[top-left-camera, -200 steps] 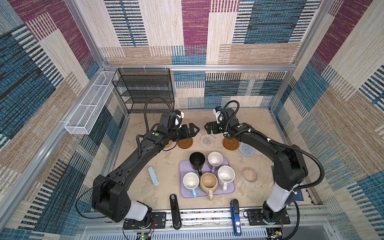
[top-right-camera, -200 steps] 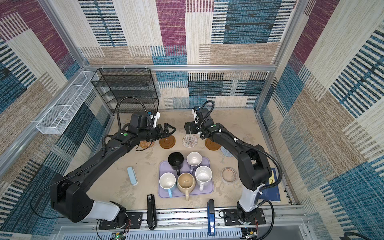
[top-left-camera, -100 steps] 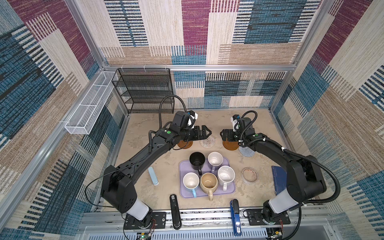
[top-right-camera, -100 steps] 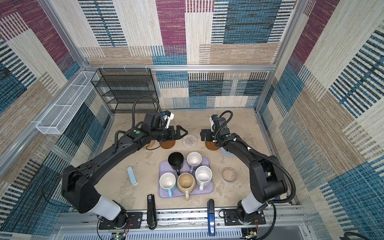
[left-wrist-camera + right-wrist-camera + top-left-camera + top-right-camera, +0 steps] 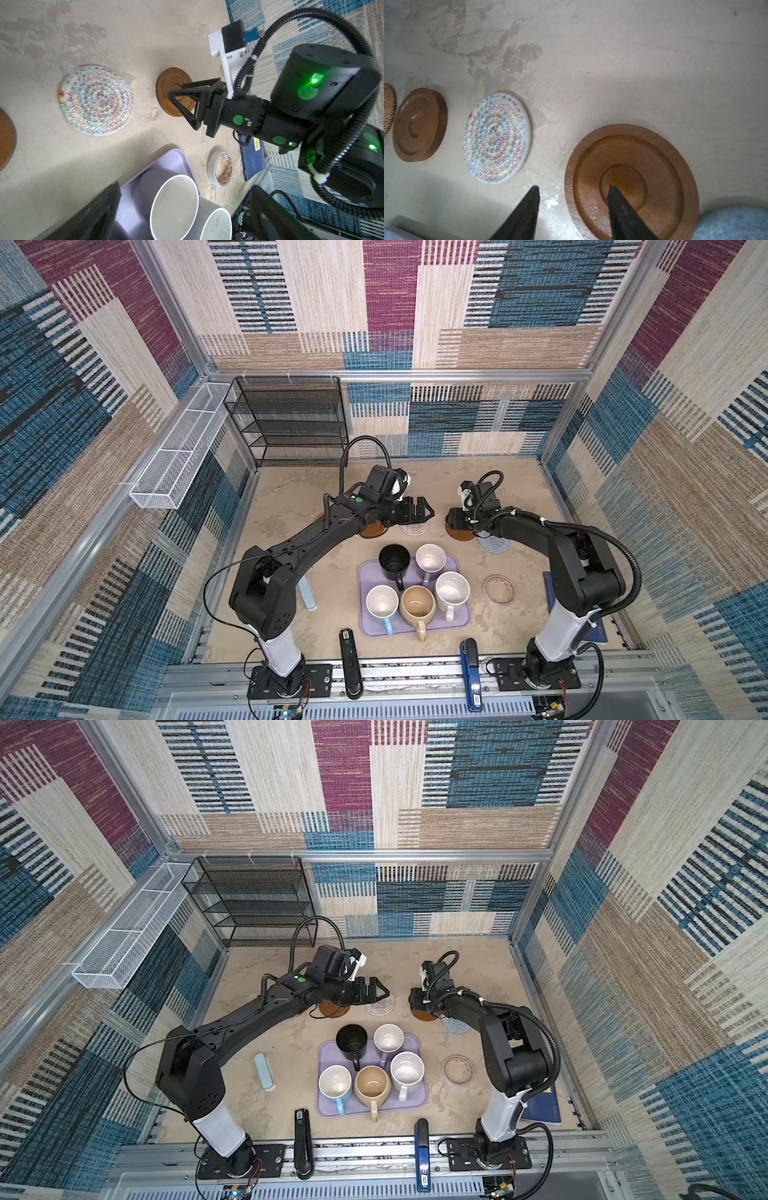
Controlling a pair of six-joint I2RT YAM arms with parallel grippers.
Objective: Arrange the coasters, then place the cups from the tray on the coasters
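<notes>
The brown wooden coaster (image 5: 654,162) lay directly under the right gripper (image 5: 573,187). The gripper's jaws stood part-way apart and held nothing. One fingertip (image 5: 612,191) hung above the disc's centre ring; its mate was off the rim, over bare table on the side toward the whitish lacy coaster (image 5: 497,138). The rim therefore sat between the jaws, and the round disc gave no long axis to line up with. The pale blue-grey coaster (image 5: 733,224) lay just beside its far edge. The left gripper (image 5: 428,512), wide open and empty, hovered over the lacy coaster, farther from the wooden disc. The cups (image 5: 417,602) stood on the tray (image 5: 370,572).
</notes>
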